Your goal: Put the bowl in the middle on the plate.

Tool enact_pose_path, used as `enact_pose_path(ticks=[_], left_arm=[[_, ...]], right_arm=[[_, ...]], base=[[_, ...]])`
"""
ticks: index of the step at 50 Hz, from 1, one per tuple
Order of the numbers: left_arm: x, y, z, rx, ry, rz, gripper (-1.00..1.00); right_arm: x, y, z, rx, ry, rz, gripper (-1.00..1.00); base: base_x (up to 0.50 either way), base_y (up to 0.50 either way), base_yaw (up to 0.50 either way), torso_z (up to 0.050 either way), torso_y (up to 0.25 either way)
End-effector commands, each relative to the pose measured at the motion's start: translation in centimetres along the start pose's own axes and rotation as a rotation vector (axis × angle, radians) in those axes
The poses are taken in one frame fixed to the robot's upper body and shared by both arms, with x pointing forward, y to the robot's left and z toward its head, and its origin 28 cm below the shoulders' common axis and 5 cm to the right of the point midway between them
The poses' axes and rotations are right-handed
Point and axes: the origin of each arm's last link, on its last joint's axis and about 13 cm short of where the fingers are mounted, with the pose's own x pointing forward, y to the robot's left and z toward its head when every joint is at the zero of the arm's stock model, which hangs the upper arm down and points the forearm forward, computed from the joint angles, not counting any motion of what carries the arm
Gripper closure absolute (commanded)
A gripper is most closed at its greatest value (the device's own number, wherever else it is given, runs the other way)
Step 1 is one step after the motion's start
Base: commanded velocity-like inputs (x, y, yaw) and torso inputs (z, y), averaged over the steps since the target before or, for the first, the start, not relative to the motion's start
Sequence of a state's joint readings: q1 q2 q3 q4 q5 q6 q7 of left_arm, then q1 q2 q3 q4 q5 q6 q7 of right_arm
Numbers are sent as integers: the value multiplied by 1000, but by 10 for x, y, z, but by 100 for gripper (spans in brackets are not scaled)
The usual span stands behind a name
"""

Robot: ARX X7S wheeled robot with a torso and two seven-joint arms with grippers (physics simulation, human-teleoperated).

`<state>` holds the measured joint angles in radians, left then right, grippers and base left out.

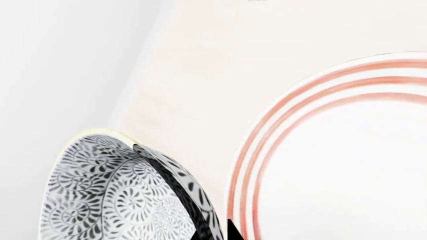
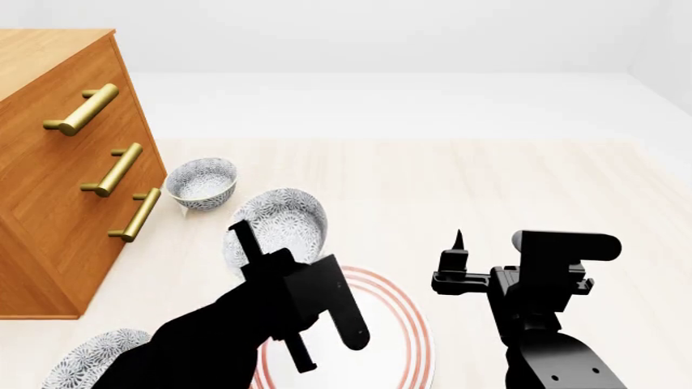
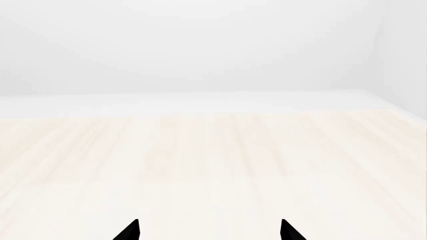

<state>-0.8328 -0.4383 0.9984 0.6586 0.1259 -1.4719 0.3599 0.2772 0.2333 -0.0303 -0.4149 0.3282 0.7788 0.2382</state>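
My left gripper (image 2: 255,250) is shut on the rim of the bowl (image 2: 279,224), a patterned grey-blue bowl held tilted with its opening facing the camera. It hangs just beyond the far left rim of the plate (image 2: 403,324). In the left wrist view the bowl (image 1: 110,195) has its wall pinched between the left gripper (image 1: 217,233) fingers. The plate (image 1: 347,165), white with red rings, lies beside it. My arm hides much of the plate in the head view. My right gripper (image 2: 459,258) (image 3: 209,231) stands open and empty to the right of the plate.
A wooden dresser (image 2: 60,170) with brass handles stands at the left. A look-alike bowl (image 2: 201,181) sits close to it, farther back. Another bowl (image 2: 96,361) rests at the near left. The pale floor (image 2: 519,186) runs back to a white wall.
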Motion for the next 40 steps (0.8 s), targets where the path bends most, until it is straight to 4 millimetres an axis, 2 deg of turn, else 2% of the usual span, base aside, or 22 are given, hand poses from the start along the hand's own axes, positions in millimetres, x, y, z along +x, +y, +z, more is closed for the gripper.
enact_pose_path(ticks=[1, 16, 40], left_arm=[[-5, -9, 0, 91, -31, -9, 100], [-2, -30, -2, 231, -36, -78, 100], [-3, -42, -2, 295, -76, -138, 100]], right_arm=[[0, 0, 1, -1, -1, -2, -100], [0, -1, 0, -1, -2, -3, -100], [1, 0, -2, -1, 5, -1, -100]], base=[[0, 0, 0, 0, 0], [0, 0, 0, 0, 0], [0, 0, 0, 0, 0]])
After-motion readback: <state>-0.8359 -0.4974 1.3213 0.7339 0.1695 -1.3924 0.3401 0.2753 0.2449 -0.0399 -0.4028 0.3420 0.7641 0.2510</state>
